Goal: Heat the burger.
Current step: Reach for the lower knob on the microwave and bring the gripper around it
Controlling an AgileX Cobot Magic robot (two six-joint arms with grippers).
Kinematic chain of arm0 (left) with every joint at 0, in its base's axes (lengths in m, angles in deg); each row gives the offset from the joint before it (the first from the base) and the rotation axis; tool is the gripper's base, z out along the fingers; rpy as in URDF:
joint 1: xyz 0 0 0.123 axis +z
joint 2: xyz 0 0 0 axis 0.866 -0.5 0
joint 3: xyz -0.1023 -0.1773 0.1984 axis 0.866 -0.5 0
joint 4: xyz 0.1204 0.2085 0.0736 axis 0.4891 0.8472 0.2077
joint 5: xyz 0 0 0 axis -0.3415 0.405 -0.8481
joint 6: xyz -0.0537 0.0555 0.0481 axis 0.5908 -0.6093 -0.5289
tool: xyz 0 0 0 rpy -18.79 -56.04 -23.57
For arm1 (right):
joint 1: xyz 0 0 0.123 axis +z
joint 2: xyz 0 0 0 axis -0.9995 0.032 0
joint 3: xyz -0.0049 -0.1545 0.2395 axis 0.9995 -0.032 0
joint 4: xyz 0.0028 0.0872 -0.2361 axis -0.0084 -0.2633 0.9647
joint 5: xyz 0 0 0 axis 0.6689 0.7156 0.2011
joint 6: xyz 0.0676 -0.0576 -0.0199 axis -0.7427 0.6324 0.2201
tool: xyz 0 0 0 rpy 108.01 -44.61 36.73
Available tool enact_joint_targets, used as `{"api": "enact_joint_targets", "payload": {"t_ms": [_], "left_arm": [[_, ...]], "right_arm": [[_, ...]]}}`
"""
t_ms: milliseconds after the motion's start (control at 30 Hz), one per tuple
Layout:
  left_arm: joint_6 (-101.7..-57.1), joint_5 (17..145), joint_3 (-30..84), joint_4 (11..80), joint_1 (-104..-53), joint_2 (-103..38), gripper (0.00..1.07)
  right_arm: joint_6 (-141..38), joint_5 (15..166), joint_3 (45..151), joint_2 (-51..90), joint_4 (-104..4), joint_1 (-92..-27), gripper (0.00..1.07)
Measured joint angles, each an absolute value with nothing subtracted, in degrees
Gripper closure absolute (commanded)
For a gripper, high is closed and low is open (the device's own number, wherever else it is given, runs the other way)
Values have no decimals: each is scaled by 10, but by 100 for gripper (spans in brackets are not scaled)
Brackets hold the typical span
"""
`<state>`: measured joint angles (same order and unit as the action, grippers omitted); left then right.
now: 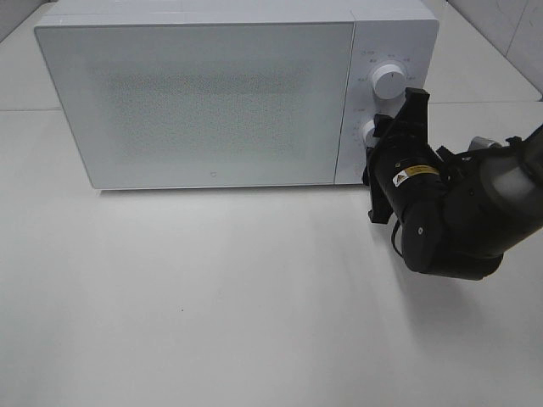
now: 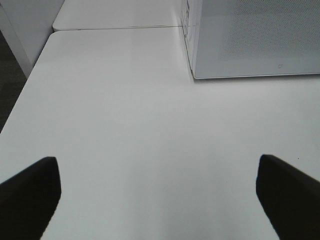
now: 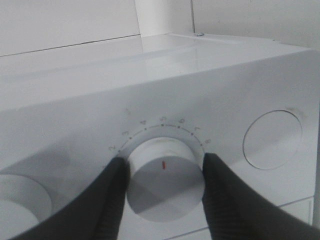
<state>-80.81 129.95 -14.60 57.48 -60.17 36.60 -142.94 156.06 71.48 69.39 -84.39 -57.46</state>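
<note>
The burger is hidden from every view. The white microwave (image 1: 212,102) stands at the back of the table with its door closed. My right gripper (image 1: 374,138) reaches to the control panel, and its two black fingers (image 3: 112,200) are shut on either side of the lower white dial (image 3: 165,177), which carries a red mark and a ring of numbers. The upper dial (image 1: 389,79) is free. My left gripper (image 2: 160,195) hovers over bare table in front of the microwave's left corner, open with nothing between its fingers; it does not show in the exterior high view.
A round recessed button (image 3: 272,140) sits beside the gripped dial on the panel. The white table (image 1: 212,297) stretches in front of the microwave. The table's left edge (image 2: 20,105) drops off to a dark floor.
</note>
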Motion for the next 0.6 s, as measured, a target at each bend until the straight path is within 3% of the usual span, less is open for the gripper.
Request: {"api": "enact_joint_targets", "payload": {"t_ms": [600], "left_arm": [[-808,1300,-146,575,-602,366,6]], "right_arm": [[-1439,1561,715,695,-844,-575,91]]}}
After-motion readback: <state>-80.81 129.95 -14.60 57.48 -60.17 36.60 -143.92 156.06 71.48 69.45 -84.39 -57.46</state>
